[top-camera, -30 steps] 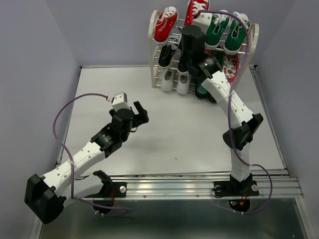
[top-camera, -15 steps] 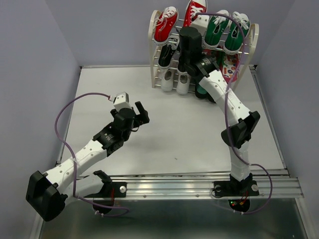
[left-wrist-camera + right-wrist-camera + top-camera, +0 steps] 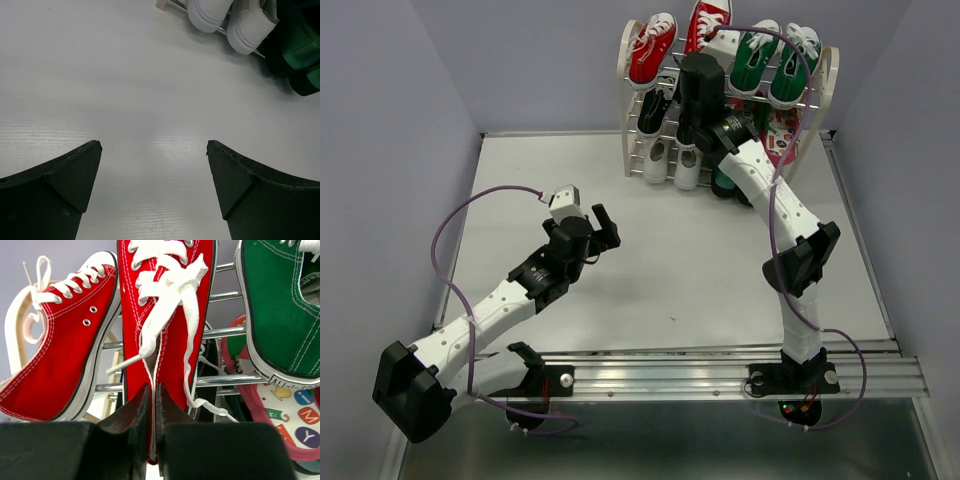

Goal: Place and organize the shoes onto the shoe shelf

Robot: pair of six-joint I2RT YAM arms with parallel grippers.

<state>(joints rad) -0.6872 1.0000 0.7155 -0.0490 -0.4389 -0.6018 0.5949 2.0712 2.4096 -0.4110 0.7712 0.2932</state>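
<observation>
Lightness is to be expected of the held red sneaker (image 3: 165, 315): a small canvas upper that would be judged soft and easily folded, on a rubber sole that is stiffer and likely grippy against metal. The heel end or the sole edge is therefore judged the sounder place to be taken hold of, since the white laces hang loose and could be snagged on a rod. The right gripper (image 3: 153, 390) is seen pressed together on the near end of this sneaker, only a thin strip of red showing between its fingers; which part is pinched is hidden by them. The sneaker is held at the top tier of the shoe shelf (image 3: 827, 75), just beside the other red sneaker (image 3: 65, 335); whether it is seated on the rods cannot be told. Its long axis is laid from front to back of the shelf, laces turned toward the wrist camera, toe directed up and away from the gripper; its partner is leaned likewise, toe raised. On the same tier the green sneakers (image 3: 285, 305) are ranged to the right. The white sneakers (image 3: 227, 15) are lodged on the lowest tier. The left gripper (image 3: 153, 145) is held wide apart over the table (image 3: 100, 75), with nothing between its fingers.
</observation>
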